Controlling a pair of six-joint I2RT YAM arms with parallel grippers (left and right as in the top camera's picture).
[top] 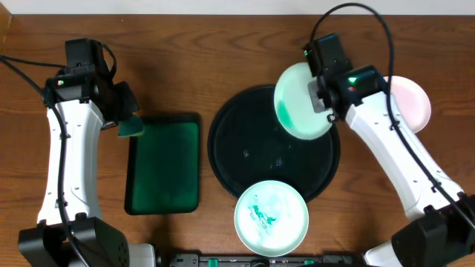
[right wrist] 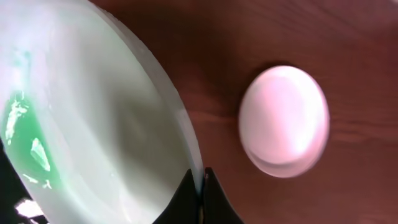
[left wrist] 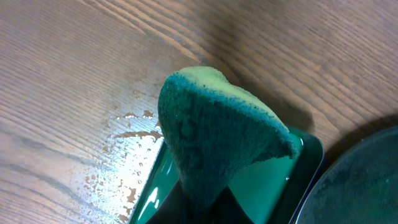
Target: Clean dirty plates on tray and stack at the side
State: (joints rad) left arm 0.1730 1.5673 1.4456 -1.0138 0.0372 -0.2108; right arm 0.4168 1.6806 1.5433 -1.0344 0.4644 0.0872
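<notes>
The round black tray lies mid-table. My right gripper is shut on the rim of a pale-mint plate with a green smear and holds it tilted above the tray's far right edge; it also shows in the right wrist view, pinched at the fingertips. A second smeared plate sits on the tray's near rim. A third, pinkish-white plate lies on the table to the right, also in the right wrist view. My left gripper is shut on a green sponge.
A green rectangular tray lies left of the black tray, under the sponge; its corner shows in the left wrist view. Water droplets wet the wood beside it.
</notes>
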